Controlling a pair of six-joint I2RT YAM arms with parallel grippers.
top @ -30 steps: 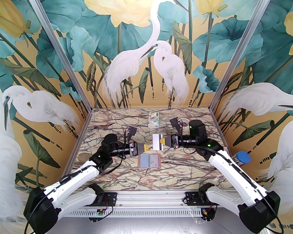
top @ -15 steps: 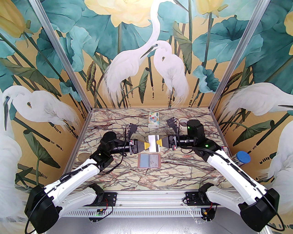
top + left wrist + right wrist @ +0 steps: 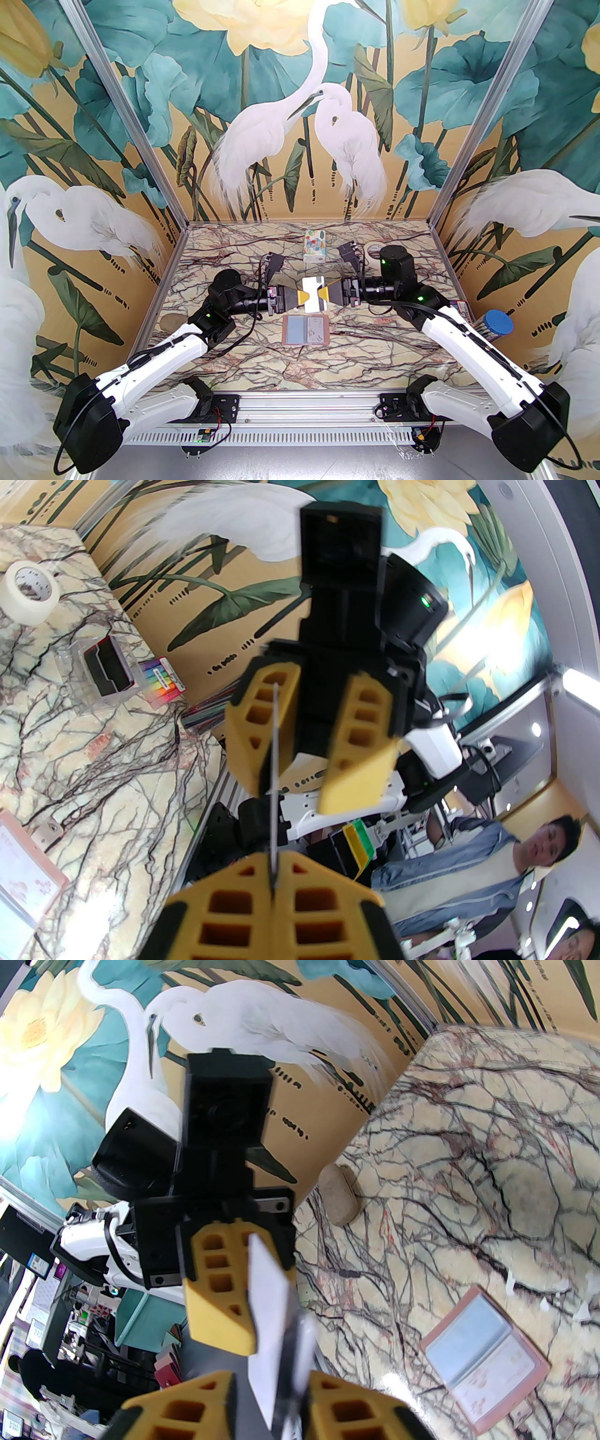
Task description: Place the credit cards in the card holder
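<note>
My left fingers (image 3: 301,297) are pinched shut on the credit card (image 3: 313,286) in mid-air. My right fingers (image 3: 324,294) are spread, loose at its other edge. The card's long axis runs crosswise to my fingers. The card holder (image 3: 304,330) lies open on the table (image 3: 234,262), below the card and nearer my bases. Left arm should deliver.

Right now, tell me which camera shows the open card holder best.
Right wrist: the card holder lies open and whole, large enough to tell both inner panels apart. Top external shows the card holder whole too, but small. Left wrist catches one corner of the card holder at the frame edge.
</note>
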